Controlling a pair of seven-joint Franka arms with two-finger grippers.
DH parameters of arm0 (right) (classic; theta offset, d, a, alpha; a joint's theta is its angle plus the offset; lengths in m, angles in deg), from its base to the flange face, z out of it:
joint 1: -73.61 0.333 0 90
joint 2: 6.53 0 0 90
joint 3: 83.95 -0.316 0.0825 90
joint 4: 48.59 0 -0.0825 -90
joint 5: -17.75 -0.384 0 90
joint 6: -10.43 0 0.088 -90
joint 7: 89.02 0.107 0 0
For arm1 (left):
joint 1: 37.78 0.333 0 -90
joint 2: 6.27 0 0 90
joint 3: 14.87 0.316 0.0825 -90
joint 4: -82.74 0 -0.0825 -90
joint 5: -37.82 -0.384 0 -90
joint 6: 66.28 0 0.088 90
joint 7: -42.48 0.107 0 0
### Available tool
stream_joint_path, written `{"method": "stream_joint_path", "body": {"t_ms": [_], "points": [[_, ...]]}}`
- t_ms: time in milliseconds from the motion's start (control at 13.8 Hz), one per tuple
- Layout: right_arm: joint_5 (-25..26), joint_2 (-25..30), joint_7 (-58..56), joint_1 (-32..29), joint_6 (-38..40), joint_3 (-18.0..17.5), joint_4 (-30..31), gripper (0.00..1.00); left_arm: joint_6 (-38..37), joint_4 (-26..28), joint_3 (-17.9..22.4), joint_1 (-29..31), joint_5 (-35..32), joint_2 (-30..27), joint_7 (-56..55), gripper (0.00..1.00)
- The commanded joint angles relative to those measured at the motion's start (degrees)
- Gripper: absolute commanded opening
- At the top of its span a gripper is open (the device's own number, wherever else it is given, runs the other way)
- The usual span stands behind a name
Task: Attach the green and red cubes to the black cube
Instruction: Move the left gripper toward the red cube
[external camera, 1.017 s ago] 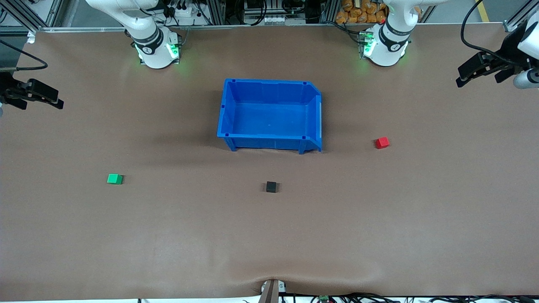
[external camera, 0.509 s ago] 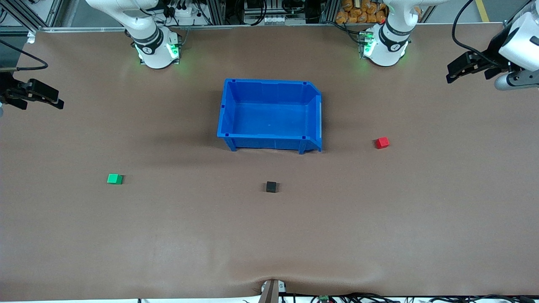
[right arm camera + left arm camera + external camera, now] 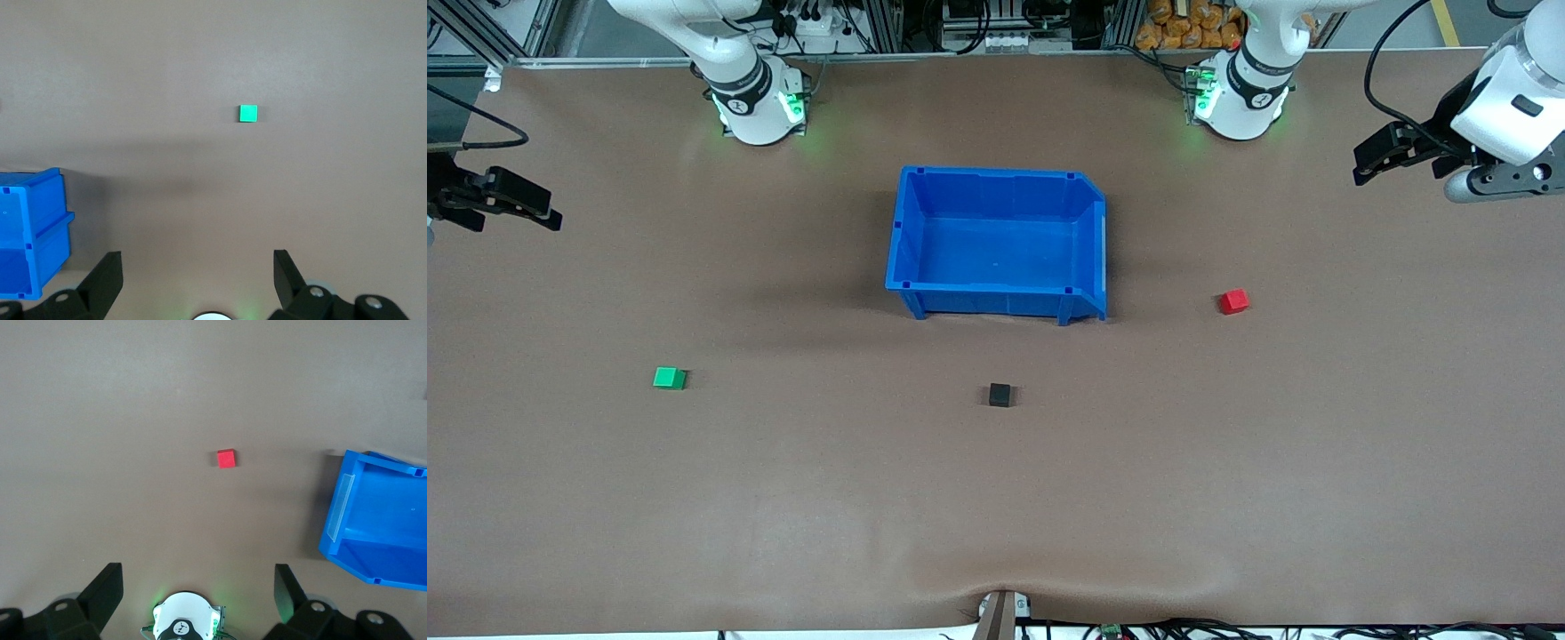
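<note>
The black cube (image 3: pixel 1000 395) sits on the brown table, nearer the front camera than the blue bin. The green cube (image 3: pixel 669 378) lies toward the right arm's end; it also shows in the right wrist view (image 3: pixel 248 114). The red cube (image 3: pixel 1234 301) lies toward the left arm's end, beside the bin; it also shows in the left wrist view (image 3: pixel 226 459). My left gripper (image 3: pixel 1371 161) is open and empty, high over the table's left-arm end (image 3: pixel 197 583). My right gripper (image 3: pixel 538 213) is open and empty, high over the right-arm end (image 3: pixel 197 267).
An empty blue plastic bin (image 3: pixel 903 240) stands mid-table; its edge shows in the left wrist view (image 3: pixel 340 513) and the right wrist view (image 3: pixel 50 213). The arm bases (image 3: pixel 756 107) (image 3: pixel 1240 98) stand along the table's edge farthest from the front camera.
My left gripper has moved down and toward the table's middle. The right arm and the three cubes have not moved.
</note>
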Motion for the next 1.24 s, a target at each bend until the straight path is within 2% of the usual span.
{"method": "stream_joint_path", "body": {"t_ms": [0,291,1163], "points": [[-0.81,-0.19,1.03,0.09,0.51,0.27,-0.92,1.0,2.66,3.8,-0.44,0.6,-0.2,-2.11,-0.12,1.0],[-0.81,-0.19,1.03,0.36,0.86,0.27,-0.91,1.0,5.03,7.66,-0.53,0.6,-0.11,-1.59,-6.78,1.0],[-0.81,-0.72,1.3,0.97,1.04,0.27,-1.53,1.0,27.35,27.97,-0.62,0.25,-0.11,-1.41,-5.57,1.0]]}}
